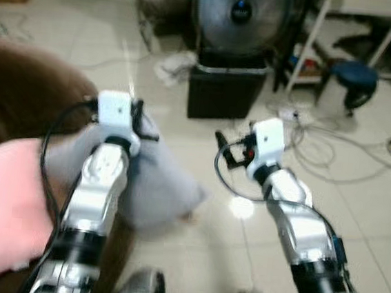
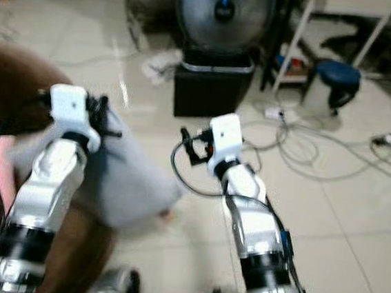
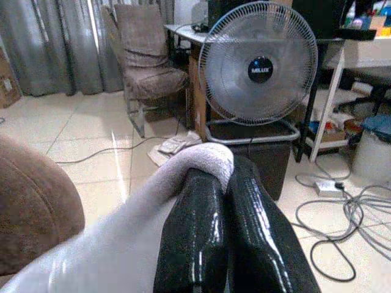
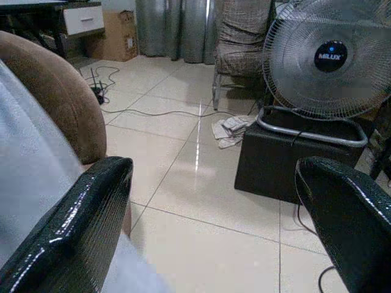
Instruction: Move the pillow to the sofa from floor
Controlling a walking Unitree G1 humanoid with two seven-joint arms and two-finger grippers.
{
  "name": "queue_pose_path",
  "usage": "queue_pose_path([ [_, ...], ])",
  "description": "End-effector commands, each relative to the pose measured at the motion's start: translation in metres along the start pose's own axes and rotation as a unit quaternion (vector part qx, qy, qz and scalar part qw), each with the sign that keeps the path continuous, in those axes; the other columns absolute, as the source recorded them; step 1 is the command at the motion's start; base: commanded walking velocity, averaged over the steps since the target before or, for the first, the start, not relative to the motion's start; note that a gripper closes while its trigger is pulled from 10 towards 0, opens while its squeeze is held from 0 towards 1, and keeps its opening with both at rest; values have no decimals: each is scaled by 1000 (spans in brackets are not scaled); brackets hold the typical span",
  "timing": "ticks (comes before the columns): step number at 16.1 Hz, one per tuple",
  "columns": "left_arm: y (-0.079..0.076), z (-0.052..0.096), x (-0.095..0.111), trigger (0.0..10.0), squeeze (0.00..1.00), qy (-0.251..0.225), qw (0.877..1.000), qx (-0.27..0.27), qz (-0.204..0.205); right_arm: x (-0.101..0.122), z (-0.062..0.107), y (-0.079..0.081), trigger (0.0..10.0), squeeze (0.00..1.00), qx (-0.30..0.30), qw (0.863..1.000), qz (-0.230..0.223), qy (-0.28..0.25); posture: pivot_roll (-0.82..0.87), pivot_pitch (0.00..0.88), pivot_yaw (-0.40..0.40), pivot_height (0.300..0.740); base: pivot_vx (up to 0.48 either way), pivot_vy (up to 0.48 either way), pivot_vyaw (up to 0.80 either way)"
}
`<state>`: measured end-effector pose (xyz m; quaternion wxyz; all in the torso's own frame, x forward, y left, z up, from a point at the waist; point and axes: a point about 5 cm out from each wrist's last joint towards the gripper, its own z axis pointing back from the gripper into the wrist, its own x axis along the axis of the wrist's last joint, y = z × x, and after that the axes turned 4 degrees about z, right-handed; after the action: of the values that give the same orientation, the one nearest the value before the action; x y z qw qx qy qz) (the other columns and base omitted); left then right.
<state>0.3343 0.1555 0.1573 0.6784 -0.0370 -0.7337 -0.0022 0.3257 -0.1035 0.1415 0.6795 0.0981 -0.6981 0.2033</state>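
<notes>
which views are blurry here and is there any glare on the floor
Left eye and right eye views are both soft with motion blur, the grey pillow smeared; a bright glare spot sits on the tiled floor between the arms. Left wrist view is sharper, its left gripper fingers glossy with highlights. Right wrist view is clear, with a reflection streak on the tiles.

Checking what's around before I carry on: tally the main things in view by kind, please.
Grey pillow, pinched by the left gripper: 1
Pink cushion: 1
Brown sofa: 1
Fan: 1
Black box under the fan: 1
Chair: 1
Open right gripper: 1
Total: 7
</notes>
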Motion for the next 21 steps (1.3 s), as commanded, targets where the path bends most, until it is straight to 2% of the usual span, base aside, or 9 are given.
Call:
queue_pose_path([
  [1, -11, 0, 10, 10000, 0, -11, 999, -25, -21, -2, 2, -4, 10000, 0, -8, 1000, 9, 11, 48, 0, 83, 739, 0, 0, 0],
  [4, -13, 5, 13, 10000, 0, -20, 998, -41, -32, 0, 6, -5, 10000, 0, -13, 1000, 9, 8, 23, 0, 95, 740, 0, 0, 0],
  [7, -23, 3, 15, 10000, 0, -20, 997, -66, -38, -2, 11, -15, 10000, 0, -44, 999, 11, 16, 4, 0, 104, 740, 0, 0, 0],
  [10, -27, 3, 13, 10000, 0, -18, 997, -64, -35, -5, 13, -18, 10000, 0, -57, 998, 9, 25, 1, 0, 107, 740, 0, 0, 0],
  [12, -24, 6, 9, 10000, 0, -17, 998, -58, -36, -7, 12, -19, 10000, 0, -69, 997, -13, 23, 1, 0, 107, 740, 0, 0, 0],
  [14, -20, 8, 5, 10000, 0, -12, 998, -48, -49, -8, 12, -15, 10000, 0, -58, 998, 1, 22, 25, 0, 86, 740, 0, 0, 0],
  [17, -23, 10, 4, 10000, 0, -10, 997, -50, -53, -10, 11, -9, 10000, 0, -50, 998, 5, 26, 35, 0, 79, 740, 0, -467, 533],
  [21, -23, 10, 3, 10000, 0, -7, 997, -50, -58, -8, 8, -9, 10000, 0, -48, 999, 2, 23, 34, 0, 80, 740, 0, -480, 800],
])
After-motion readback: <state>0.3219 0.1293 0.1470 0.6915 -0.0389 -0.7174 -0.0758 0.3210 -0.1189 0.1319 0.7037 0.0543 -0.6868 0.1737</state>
